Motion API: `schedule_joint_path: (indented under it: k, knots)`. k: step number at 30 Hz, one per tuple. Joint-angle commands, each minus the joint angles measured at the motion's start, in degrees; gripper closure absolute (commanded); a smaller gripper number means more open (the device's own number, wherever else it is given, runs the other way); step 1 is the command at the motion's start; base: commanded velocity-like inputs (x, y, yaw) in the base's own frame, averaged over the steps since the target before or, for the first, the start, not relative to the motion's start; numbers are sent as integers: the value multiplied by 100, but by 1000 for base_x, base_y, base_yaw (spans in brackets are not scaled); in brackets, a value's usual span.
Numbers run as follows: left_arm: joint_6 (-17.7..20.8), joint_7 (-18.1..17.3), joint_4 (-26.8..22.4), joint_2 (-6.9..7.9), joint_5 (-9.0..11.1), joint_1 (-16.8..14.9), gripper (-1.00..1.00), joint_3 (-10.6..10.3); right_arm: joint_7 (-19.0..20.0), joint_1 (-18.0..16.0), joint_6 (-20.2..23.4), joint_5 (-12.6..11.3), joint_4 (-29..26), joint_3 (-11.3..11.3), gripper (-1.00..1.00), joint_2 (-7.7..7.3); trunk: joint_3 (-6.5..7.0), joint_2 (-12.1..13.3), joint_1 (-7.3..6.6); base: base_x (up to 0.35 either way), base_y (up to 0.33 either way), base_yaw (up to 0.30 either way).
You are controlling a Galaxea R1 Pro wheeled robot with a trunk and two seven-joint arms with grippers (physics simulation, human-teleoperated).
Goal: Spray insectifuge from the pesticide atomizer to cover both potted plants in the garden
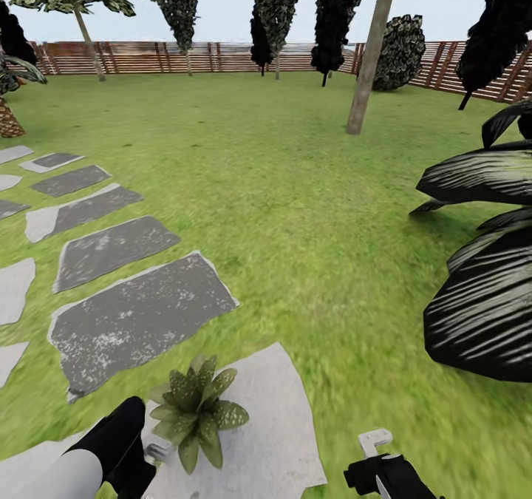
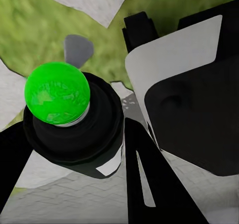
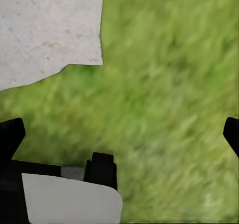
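One potted plant (image 1: 196, 410), a low rosette of pointed olive-green speckled leaves, stands on a pale stepping stone (image 1: 273, 425) just in front of me. My left gripper (image 1: 151, 455) hangs close at the plant's left, shut on the pesticide atomizer (image 2: 74, 134). In the left wrist view the atomizer is a dark bottle with a white patch and a bright green round end, seen end-on between the black fingers (image 2: 142, 184). Over the lawn to the plant's right, my right gripper (image 1: 377, 458) stands open with nothing between its fingertips (image 3: 10, 134). The other potted plant is out of view.
Grey stepping stones (image 1: 140, 314) run off to the far left across the green lawn (image 1: 295, 211). A big striped-leaf palm (image 1: 484, 284) crowds the right side. A tree trunk (image 1: 369, 55) stands ahead, with the brown slatted fence (image 1: 148, 57) and more trees behind.
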Motion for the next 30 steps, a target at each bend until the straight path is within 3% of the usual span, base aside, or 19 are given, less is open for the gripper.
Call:
schedule_joint_path:
  k: [1, 9, 20, 30]
  knots:
    - [10, -49, -11, 4, -65, -1, 100, -19, 30, -2, 34, 40, -10, 17, -100, -4, -2, -3, -7, -322, 0, -224]
    - [10, -49, -11, 4, -65, -1, 100, -17, 28, -2, 34, 39, -10, 16, -100, -4, 19, -3, -7, -74, 0, -221]
    - [10, -49, -11, 12, -65, -5, 100, 5, 27, -2, 34, 42, -2, 17, -100, -4, -18, -3, -7, 0, 1, 119]
    - [10, -51, -20, 13, -65, -8, 100, 16, 27, -2, 34, 42, -1, 17, -100, -4, -34, -3, -7, 0, 130, -93]
